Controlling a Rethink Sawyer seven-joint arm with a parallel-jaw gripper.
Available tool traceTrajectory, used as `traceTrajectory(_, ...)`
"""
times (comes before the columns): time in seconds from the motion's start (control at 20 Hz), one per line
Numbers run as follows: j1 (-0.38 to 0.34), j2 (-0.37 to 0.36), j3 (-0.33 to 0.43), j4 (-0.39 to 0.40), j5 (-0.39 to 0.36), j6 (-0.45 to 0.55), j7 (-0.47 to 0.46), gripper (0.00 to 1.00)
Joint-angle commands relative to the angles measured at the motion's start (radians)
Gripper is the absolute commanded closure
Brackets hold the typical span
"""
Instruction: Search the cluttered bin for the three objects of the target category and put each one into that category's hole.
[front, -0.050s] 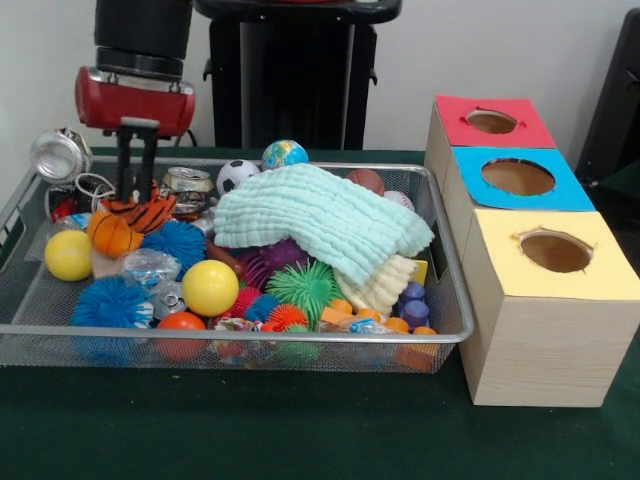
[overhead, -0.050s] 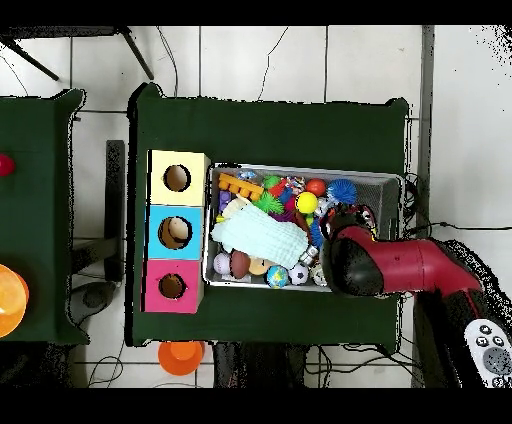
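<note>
A wire mesh bin (front, -0.050s: 440, 335) sits on a green table, packed with balls, spiky toys and a pale green cloth (front, -0.050s: 320, 215). At the bin's far left, the gripper (front, -0.050s: 138, 200) reaches down with its two black fingers (front, -0.050s: 124, 170) set narrowly apart, seemingly pinching an orange tiger-striped toy (front, -0.050s: 150, 212). Right of the bin stand three boxes with red (front, -0.050s: 491, 121), blue (front, -0.050s: 518, 177) and yellow holes (front, -0.050s: 556, 252). The hold looks shallow, so the toy may slip during the long carry across the clutter.
</note>
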Motion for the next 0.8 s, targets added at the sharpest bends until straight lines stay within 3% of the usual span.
traceTrajectory(0.05, 0.007, -0.041, 0.126, 0.164, 0.069, -0.046, 0.117, 1.0)
traceTrajectory(0.4, 0.06, -0.062, 0.101, 0.19, 0.112, -0.051, 0.158, 1.0)
traceTrajectory(0.8, 0.113, -0.112, 0.105, 0.237, 0.213, -0.011, 0.179, 1.0)
